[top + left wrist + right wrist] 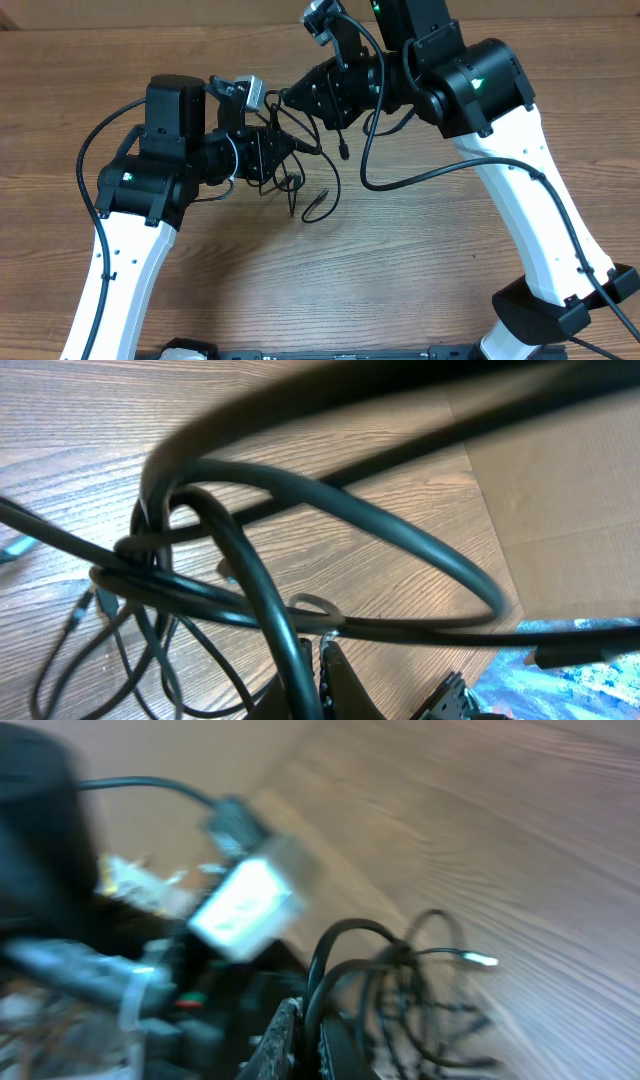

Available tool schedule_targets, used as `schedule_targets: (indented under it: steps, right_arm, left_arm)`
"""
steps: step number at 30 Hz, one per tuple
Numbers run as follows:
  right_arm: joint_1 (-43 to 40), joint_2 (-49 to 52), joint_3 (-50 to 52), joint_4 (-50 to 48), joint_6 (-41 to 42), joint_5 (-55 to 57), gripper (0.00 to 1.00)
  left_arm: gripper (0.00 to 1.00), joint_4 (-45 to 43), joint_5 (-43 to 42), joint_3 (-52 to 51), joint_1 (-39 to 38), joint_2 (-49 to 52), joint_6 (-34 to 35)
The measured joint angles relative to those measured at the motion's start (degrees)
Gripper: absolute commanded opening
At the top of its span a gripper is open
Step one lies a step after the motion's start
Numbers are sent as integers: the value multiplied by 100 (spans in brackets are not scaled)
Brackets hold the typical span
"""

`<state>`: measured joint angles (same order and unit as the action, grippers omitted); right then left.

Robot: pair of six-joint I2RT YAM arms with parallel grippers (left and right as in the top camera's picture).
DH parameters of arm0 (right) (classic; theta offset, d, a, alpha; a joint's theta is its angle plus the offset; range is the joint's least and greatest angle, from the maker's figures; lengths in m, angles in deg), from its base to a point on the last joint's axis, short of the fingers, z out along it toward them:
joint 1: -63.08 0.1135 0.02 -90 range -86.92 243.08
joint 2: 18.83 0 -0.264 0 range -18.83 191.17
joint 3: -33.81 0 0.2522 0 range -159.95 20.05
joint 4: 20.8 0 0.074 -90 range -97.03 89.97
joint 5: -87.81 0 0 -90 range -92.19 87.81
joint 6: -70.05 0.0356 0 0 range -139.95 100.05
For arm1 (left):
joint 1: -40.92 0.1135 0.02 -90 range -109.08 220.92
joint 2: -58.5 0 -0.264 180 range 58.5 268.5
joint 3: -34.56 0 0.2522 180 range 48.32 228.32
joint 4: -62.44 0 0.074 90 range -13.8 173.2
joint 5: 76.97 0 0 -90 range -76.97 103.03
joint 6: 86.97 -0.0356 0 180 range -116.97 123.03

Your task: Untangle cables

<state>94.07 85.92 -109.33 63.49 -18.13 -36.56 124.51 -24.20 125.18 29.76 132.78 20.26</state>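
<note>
With open table (400, 270) spreading all around, both arms are angling inward, left gripper (283, 150) and right gripper (290, 98) each pinching the cables (271, 615).

Cables (291, 170) are around mid-desk (330, 300), a bit left of centre and toward the far edge, held between the two claws. Left claw (272, 150) is on the tangle's left side. Right claw (292, 98) is just behind the tangle toward the far edge. Claws near each other, apart. Each claw is clamped onto strands of the tangle. Loose loops trail from the tangle toward the near edge. One plug end (343, 153) is right of the tangle, in front of the right claw. Left arm (120, 260) reaches in from the near-left corner, right arm (530, 210) from the near-right corner. Left wrist view: cardboard sheet (570, 460) lies flat beyond the cables, at right.
</note>
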Motion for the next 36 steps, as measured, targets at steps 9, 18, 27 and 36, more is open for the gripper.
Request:
schedule_targets:
  steps: [9, 18, 27, 36]
  right_arm:
    - [-87, 0, 0, 387, -17, 1753, 4]
    - [-446, 0, 0, 579, -31, 3023, 4]
    - [-957, 0, 0, 841, -33, 4376, 4]
    - [-1880, 0, 0, 839, -22, 4813, 4]
  left_arm:
    - [4, 170, 2, 0, 0, 0, -2]
    - [4, 428, 11, 0, 0, 0, 0]
    - [4, 782, -811, 297, 317, -44, 83]
    - [4, 2013, -354, 1735, 1021, -857, -98]
